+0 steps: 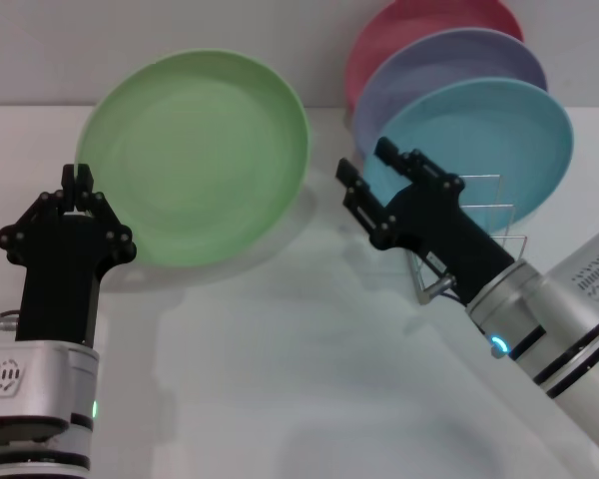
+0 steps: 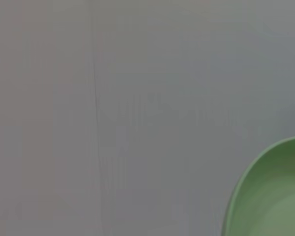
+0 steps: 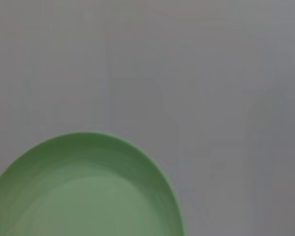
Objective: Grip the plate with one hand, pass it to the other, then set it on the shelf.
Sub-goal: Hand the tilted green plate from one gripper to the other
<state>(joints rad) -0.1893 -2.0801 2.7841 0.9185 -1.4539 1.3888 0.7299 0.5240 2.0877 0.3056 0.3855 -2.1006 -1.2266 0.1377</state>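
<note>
Head view: the round, shallow, light green plastic plate (image 1: 195,158) is seen lifted and tilted, its hollow face turned toward the camera, in front of the pale back wall and above the white counter (image 1: 280,359). Its left rim is pinched by the left hand (image 1: 80,188), a black fingered gripper on a white-and-silver arm with a green light; the fingertips are pressed together on the plate's edge at its lower left. The right hand (image 1: 364,172), a black fingered gripper on a white-and-silver arm with a blue glowing ring, is held just beside the plate's right rim with its fingers spread, and no contact with the plate can be made out. Behind this hand the thin silver wire dish rack (image 1: 484,215) is seen on the counter, partly hidden by the arm. Three other plates are stood upright in the rack: a turquoise-blue plate (image 1: 499,140) at the front, a lavender plate (image 1: 459,55) behind it, and a pink plate (image 1: 409,25) at the back.

From the left wrist view, only a curved portion of the green plate's rim (image 2: 270,196) is shown against a plain grey background. From the right wrist view, a larger part of the green plate (image 3: 88,191) is shown, rim and hollow together, against the same plain background.
</note>
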